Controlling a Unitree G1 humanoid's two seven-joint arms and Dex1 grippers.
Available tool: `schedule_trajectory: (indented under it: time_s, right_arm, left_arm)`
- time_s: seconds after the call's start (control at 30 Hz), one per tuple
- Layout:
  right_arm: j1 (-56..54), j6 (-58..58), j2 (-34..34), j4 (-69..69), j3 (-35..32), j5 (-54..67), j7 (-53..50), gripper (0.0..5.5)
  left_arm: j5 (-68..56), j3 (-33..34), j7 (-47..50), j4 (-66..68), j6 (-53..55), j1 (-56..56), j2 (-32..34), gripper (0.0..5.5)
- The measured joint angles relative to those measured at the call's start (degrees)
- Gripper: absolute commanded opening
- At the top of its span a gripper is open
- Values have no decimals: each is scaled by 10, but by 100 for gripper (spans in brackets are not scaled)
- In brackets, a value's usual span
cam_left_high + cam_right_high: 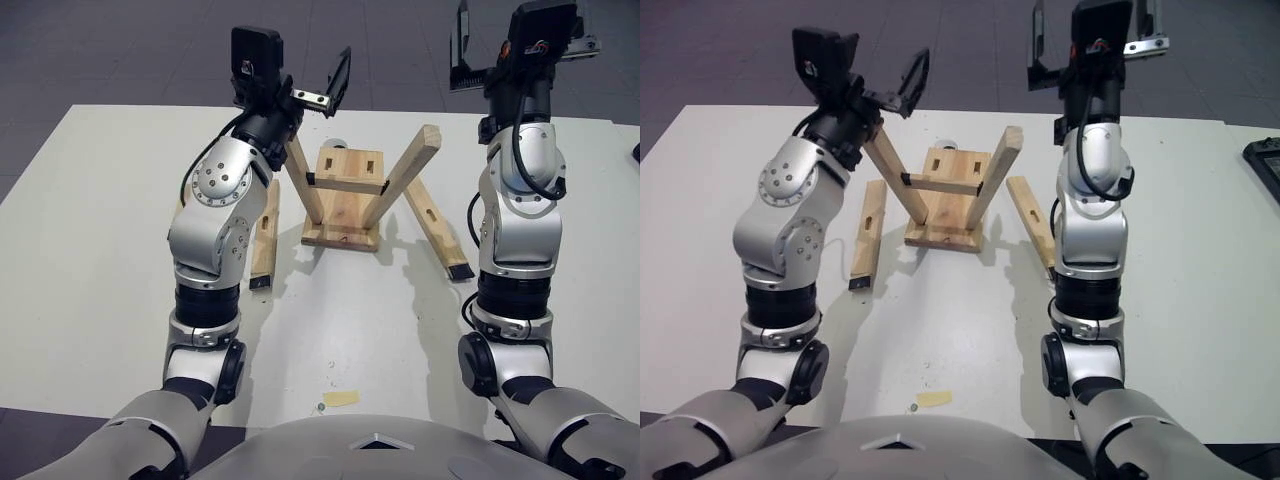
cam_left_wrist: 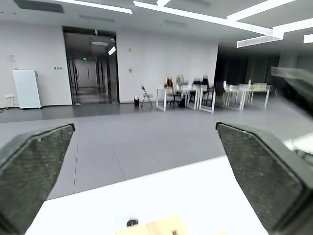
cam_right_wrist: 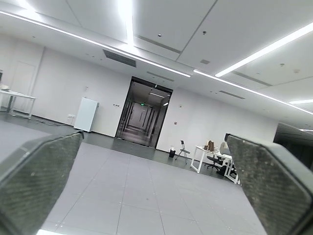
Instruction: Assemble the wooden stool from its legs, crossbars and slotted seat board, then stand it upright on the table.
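Jaws on both arms stand wide apart and grip nothing. The left gripper (image 2: 145, 126) hangs raised over the table (image 1: 100, 260), pointing out toward the room, just above the top end of one upright leg (image 1: 305, 185); whether the wrist touches that leg I cannot tell. The right gripper (image 3: 154, 135) is held higher, over the far right part of the table, well apart from all the wood. The stool (image 1: 945, 220) sits half built between the arms. Its seat board (image 1: 342, 215) lies flat near the table's middle, and two legs rise from it, splaying away from each other, the other leg (image 1: 408, 172) leaning toward the right arm. A crossbar (image 1: 352, 185) joins the pair partway up. Two slots show in the board's far part. A third leg (image 1: 264, 238) lies flat on the table just left of the board, beside the left arm. A fourth leg (image 1: 440, 232) lies to the right, near the right arm. Both loose legs are slotted and have dark ends. A yellow scrap (image 1: 340, 398) lies by the table's near edge.
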Motion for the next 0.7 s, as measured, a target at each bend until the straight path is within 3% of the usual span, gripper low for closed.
schedule_trajectory:
  time_s: [0.27,0.4,0.5,0.7]
  right_arm:
    - [11,-11,-1,15,2,-2,-8,540]
    - [12,-11,-1,15,1,-2,-10,540]
    - [13,-11,-2,15,0,-2,-12,540]
    - [14,-11,-6,17,-2,2,-10,540]
  left_arm:
    - [41,89,54,9,-140,-139,29,538]
    - [40,66,32,27,-30,-109,50,538]
    - [44,-13,-3,19,91,-14,71,538]
    - [43,-26,-8,-26,102,33,65,538]
